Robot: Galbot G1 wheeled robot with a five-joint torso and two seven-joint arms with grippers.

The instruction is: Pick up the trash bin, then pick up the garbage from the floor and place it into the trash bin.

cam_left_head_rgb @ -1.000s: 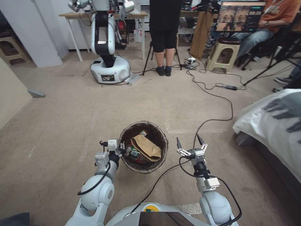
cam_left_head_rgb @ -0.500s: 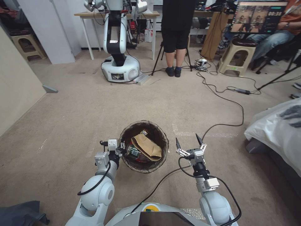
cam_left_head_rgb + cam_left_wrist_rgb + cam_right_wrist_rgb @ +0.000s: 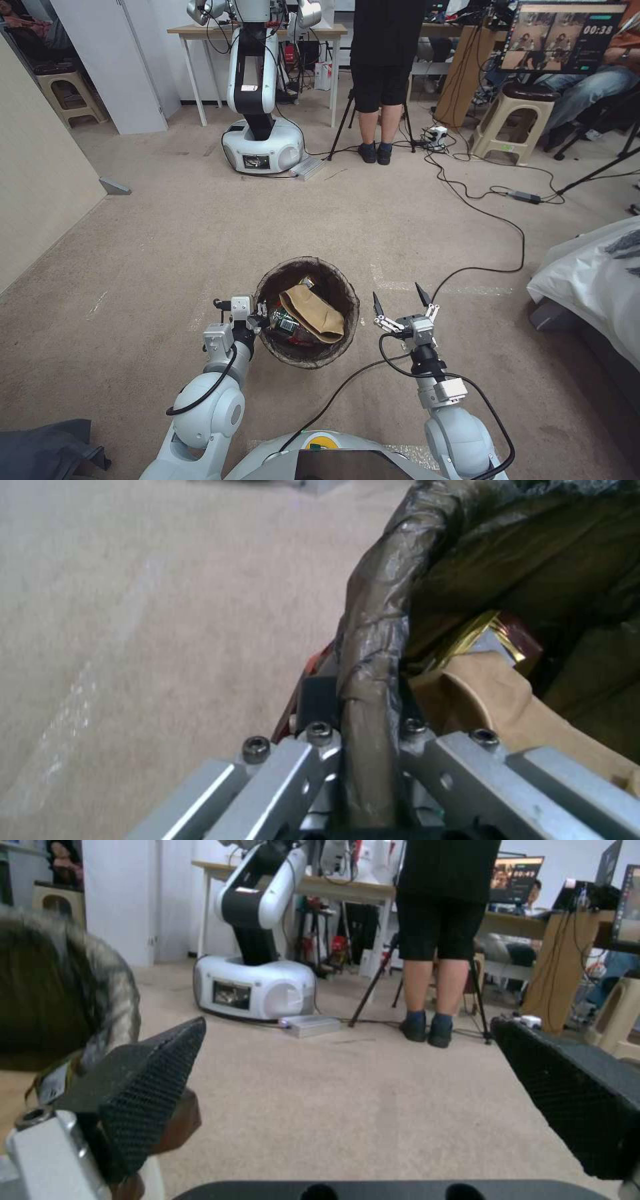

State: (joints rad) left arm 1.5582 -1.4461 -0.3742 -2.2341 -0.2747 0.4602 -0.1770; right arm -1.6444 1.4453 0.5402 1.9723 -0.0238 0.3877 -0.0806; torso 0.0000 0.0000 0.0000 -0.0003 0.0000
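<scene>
The trash bin (image 3: 297, 357), round with a dark brown bag folded over its rim, hangs just in front of my base. My left gripper (image 3: 261, 319) is shut on its near-left rim. In the left wrist view the fingers (image 3: 313, 705) clamp the bagged rim (image 3: 373, 645). Garbage lies inside the bin: a brown paper bag (image 3: 313, 313) on top, with a green-labelled piece (image 3: 285, 325) and shiny wrappers (image 3: 490, 635) beneath it. My right gripper (image 3: 398, 293) is held open and holds nothing, just right of the bin, its black fingertips (image 3: 153, 1075) spread wide beside the bin's wall (image 3: 60, 990).
Bare carpet stretches ahead. Another robot (image 3: 260, 133) stands by a table at the back, with a person's legs (image 3: 375, 127) beside it. A cable (image 3: 513, 227) runs across the floor at right. A bed with a white cover (image 3: 593, 280) lies right, a wall panel (image 3: 40, 187) left, and a dark cloth (image 3: 47, 453) at lower left.
The whole picture has shifted right, so the camera has turned left. Both grippers and the bin keep their places relative to me.
</scene>
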